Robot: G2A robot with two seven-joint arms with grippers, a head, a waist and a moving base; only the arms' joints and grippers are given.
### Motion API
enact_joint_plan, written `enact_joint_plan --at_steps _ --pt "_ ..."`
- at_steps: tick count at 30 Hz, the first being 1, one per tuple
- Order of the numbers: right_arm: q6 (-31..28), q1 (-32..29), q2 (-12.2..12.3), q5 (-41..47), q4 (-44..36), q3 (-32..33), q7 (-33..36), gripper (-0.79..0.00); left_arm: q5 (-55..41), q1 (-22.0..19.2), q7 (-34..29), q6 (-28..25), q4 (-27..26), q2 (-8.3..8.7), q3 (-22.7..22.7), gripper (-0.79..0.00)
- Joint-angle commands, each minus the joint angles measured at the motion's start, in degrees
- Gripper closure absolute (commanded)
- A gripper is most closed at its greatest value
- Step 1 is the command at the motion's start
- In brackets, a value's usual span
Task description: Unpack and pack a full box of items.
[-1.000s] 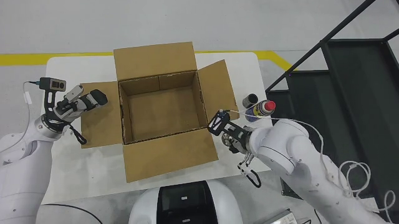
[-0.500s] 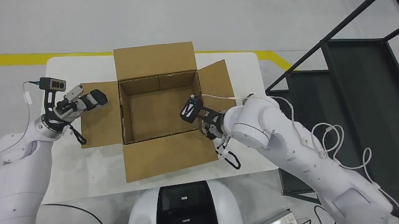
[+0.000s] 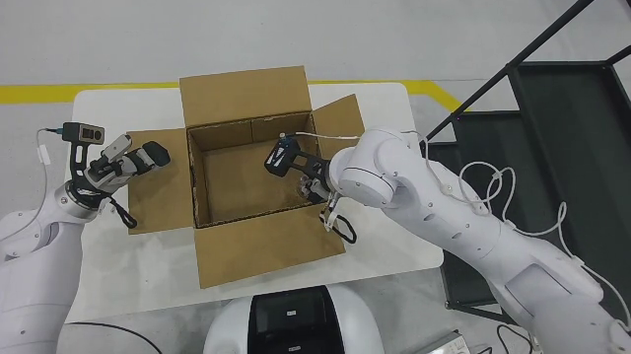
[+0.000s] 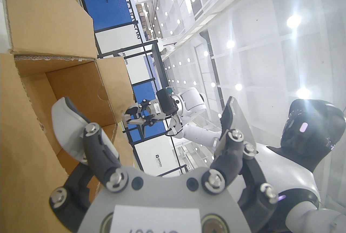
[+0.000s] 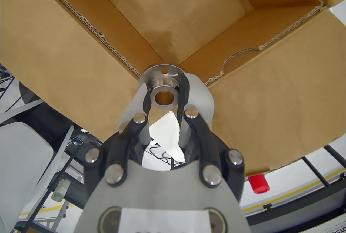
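Right wrist view: R jaws pinch flanged hub (image 5: pixel 163 97), bore toward cam, flange toward box (image 5: pixel 67 28); L jaws spread.

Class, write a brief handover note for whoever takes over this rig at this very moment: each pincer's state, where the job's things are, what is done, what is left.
Left pincer: open, empty, over the left flap of the cardboard box.
Right pincer: shut on a flanged metal part, held above the box's inside near its right wall.
Box: flaps open, on the table; the floor in view is bare.
A red cap shows outside the box, beyond a flap.
Done: part gripped and over the box.
Left: probably lower and release it, then pack the remaining items.
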Motion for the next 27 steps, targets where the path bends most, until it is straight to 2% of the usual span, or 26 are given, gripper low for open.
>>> enact_joint_plan --at_steps 1,12,16,22,27 --pt "0.0 0.0 0.0 0.0 0.0 0.0 0.0 0.000 0.0 0.0 0.0 0.0 0.0 0.00 0.0 -0.785" --pt "0.0 0.0 0.0 0.0 0.0 0.0 0.0 0.000 0.0 0.0 0.0 0.0 0.0 0.00 0.0 -0.785" --pt "-1.2 -0.3 -0.3 0.0 1.8 -0.3 -2.8 0.000 0.0 0.0 0.0 0.0 0.0 0.00 0.0 -0.785" --pt "-2.1 4.0 -2.4 1.0 7.8 -3.5 -6.1 0.000 0.0 0.0 0.0 0.0 0.0 0.00 0.0 -0.785" --pt "-0.1 8.2 -5.6 1.1 15.7 -9.0 -8.6 0.000 0.0 0.0 0.0 0.0 0.0 0.00 0.0 -0.785"
